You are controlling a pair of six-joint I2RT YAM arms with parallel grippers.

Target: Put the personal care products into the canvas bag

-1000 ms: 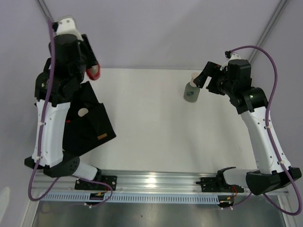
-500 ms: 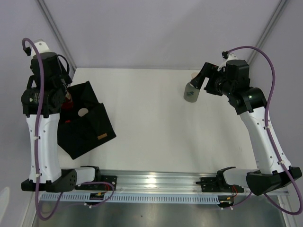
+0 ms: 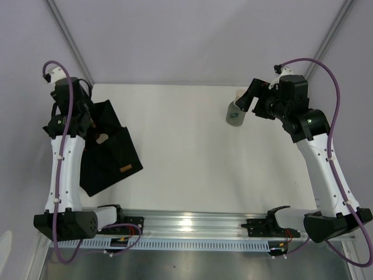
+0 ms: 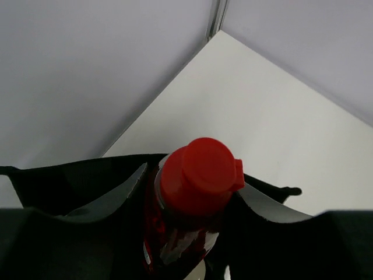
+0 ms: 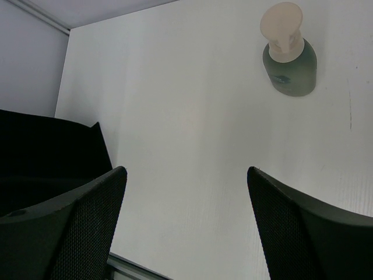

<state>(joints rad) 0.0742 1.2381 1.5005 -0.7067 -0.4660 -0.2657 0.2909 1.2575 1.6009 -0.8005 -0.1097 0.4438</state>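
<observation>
Left gripper point(image 4: 192, 182) clamped on red bottle point(image 4: 197, 175), red cap up, lower body down in mouth of canvas bag point(image 3: 113, 154). Beige bottle point(image 3: 102, 139) in bag, only partly showing. Right gripper point(image 5: 186, 219) jaws wide apart, holding nothing, over table point(image 5: 192, 116). Grey bottle point(image 5: 289, 64), pale cap, upright on table near right gripper, not touching, well apart from bag.

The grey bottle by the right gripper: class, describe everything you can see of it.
The grey bottle is squat and rounded, grey-green, plastic by the look, with a small dark mark and a pale beige cap. It stands upright on the white table, ahead of the open right gripper, untouched.
</observation>
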